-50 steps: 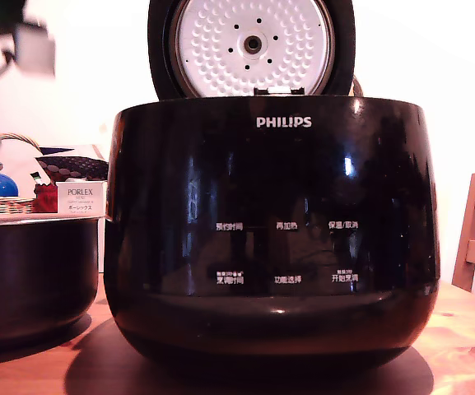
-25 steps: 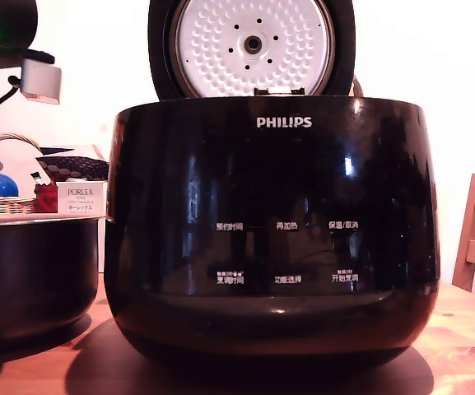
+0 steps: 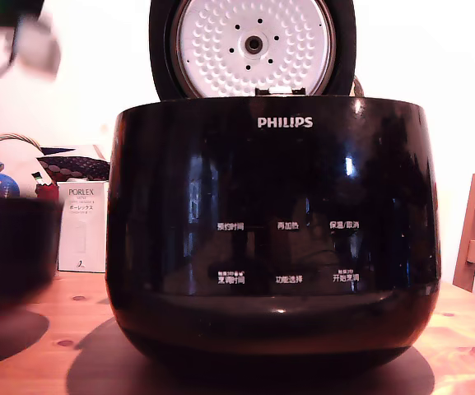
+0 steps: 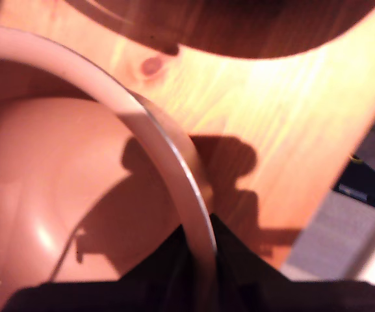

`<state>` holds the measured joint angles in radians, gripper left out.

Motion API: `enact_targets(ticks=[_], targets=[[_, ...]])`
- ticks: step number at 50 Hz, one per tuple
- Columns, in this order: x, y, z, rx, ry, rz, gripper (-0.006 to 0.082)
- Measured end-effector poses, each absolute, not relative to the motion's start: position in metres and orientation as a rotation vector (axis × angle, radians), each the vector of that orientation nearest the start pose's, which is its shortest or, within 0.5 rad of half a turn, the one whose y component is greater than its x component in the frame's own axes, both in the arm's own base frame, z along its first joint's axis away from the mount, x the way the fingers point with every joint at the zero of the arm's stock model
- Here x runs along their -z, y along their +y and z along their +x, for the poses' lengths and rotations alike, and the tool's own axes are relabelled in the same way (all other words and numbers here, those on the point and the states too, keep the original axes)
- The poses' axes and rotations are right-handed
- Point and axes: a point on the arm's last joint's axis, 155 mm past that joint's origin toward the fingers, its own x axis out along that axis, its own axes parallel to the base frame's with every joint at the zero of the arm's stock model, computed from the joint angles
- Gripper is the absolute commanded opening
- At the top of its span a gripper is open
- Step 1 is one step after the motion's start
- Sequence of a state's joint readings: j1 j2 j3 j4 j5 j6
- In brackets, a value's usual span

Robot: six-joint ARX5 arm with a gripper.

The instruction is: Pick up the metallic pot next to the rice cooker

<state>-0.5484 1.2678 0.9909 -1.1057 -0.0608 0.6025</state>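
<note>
Pine table (image 3: 48,329) under rice cooker (image 3: 272,230); white wall behind; fingers (image 4: 200,260) clamp metallic pot (image 3: 11,247) rim.

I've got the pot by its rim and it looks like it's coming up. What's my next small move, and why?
Probably lift a little more, straight up and slowly. In the wrist view the hand straddles the metallic pot at its rim, one finger inside, one outside. The exterior view shows the pot blurred, apparently clear of the table, with the rice cooker close on its right, so avoid swinging that way.
</note>
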Motion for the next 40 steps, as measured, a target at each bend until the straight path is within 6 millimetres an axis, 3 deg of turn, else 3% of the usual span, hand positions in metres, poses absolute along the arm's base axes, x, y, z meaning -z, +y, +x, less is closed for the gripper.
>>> enact_targets(ticks=[14,30,40], targets=[[-0.162,-0.127,0.201,0.834,1.169,0.925,-0.002],[-0.209,-0.148,0.21,0.818,1.032,0.898,-0.002],[-0.223,-0.153,0.209,0.824,0.976,0.891,-0.002]])
